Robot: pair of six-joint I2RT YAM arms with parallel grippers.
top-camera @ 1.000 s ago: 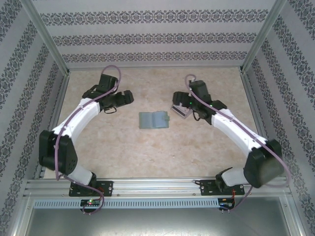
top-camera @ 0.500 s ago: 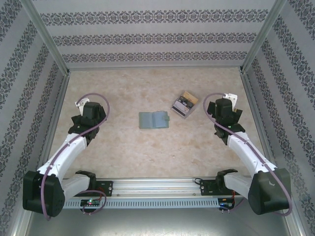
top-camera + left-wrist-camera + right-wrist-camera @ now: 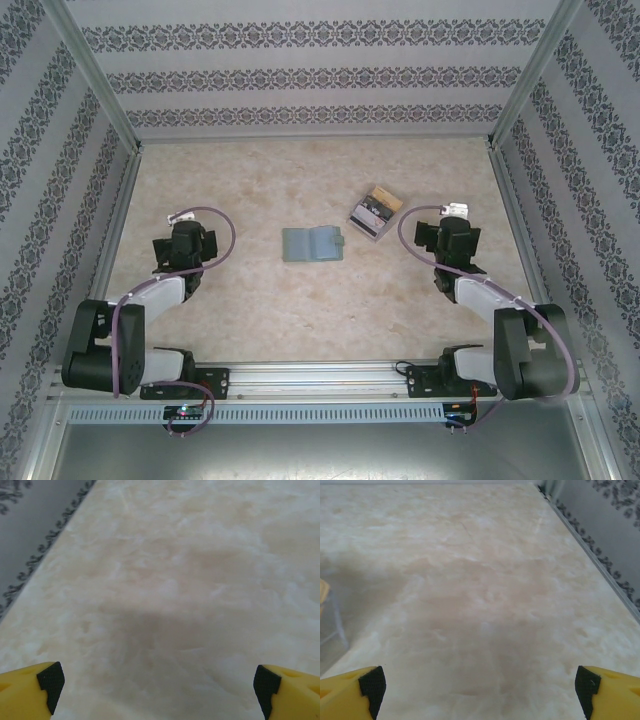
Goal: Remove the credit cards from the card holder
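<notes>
Beige tabletop (image 3: 250, 300): card holder (image 3: 312, 244) lies crosswise between empty, wide-open left gripper (image 3: 158, 682) and right gripper (image 3: 479, 685), credit cards (image 3: 375, 211) just off its far-right corner.

So the tabletop (image 3: 250, 310) is a cream, marble-looking sheet, kinda blotchy. The walls (image 3: 320, 70) on three sides have pale grey wallpaper with dark floral stripes. Silver metal posts (image 3: 92, 75) run up the back corners. A silver rail (image 3: 320, 378) crosses the near edge, with a slotted strip (image 3: 320, 412) just below it.
</notes>
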